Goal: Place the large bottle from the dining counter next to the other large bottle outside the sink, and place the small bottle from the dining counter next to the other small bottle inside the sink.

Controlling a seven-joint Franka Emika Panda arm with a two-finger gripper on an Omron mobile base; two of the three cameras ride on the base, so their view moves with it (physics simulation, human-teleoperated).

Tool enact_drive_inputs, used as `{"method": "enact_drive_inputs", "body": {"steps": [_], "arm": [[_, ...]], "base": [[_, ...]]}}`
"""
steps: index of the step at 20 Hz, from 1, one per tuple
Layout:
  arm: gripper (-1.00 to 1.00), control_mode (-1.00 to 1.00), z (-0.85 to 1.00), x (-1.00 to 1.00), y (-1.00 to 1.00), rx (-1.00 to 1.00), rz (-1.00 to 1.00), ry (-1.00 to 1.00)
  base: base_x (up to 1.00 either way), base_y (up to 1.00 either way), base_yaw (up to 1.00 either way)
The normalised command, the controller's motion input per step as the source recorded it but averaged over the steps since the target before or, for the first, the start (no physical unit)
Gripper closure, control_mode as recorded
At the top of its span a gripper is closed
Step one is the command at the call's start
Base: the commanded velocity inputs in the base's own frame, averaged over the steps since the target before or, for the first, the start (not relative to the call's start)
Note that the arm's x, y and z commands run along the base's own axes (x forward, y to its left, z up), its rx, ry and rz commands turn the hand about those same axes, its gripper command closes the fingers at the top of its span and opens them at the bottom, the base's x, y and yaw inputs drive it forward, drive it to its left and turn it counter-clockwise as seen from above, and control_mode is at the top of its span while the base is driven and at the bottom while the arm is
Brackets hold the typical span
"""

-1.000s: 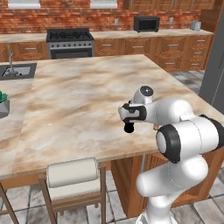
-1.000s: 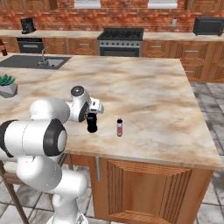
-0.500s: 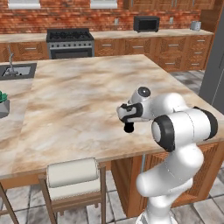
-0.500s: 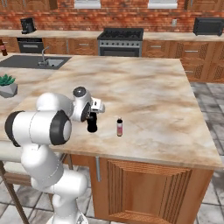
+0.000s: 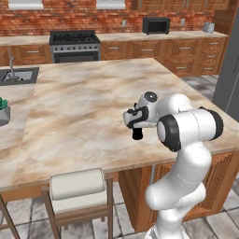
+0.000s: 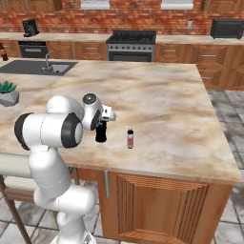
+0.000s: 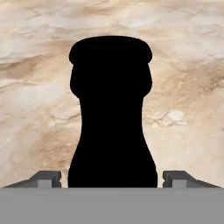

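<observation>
The large bottle, near-black with a narrow neck, stands upright on the dining counter near its front edge. My gripper is open and straddles the bottle at its upper part. A fingertip sits on each side with a thin gap to the glass. The base views show the hand level with the bottle's upper part. The small bottle, pinkish-white, stands a short way to the right of it. The sink lies at the counter's far left, and its basin floor is hidden.
A potted plant sits on the counter's left side. A dark bottle stands beyond the sink at the far left edge. A stool stands below the counter's front edge. The stove is against the brick wall.
The arm's elbow has swung in closer over the counter's edge. The hand has stayed at the large bottle, which has not moved.
</observation>
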Motion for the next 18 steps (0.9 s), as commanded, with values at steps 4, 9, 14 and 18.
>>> {"method": "enact_drive_inputs", "body": {"steps": [4,9,14,18], "arm": [[1.00,-1.00,-0.14,0.16,0.00,0.00,0.00,0.00],[1.00,-1.00,-0.08,0.02,0.00,0.00,0.00,-0.01],[1.00,-1.00,0.00,-0.03,0.00,0.00,0.00,-0.04],[1.00,-1.00,0.04,-0.30,0.00,0.00,0.02,-0.09]], "base": [[0.00,0.00,0.00],[0.00,0.00,0.00],[0.00,0.00,0.00],[0.00,0.00,0.00]]}}
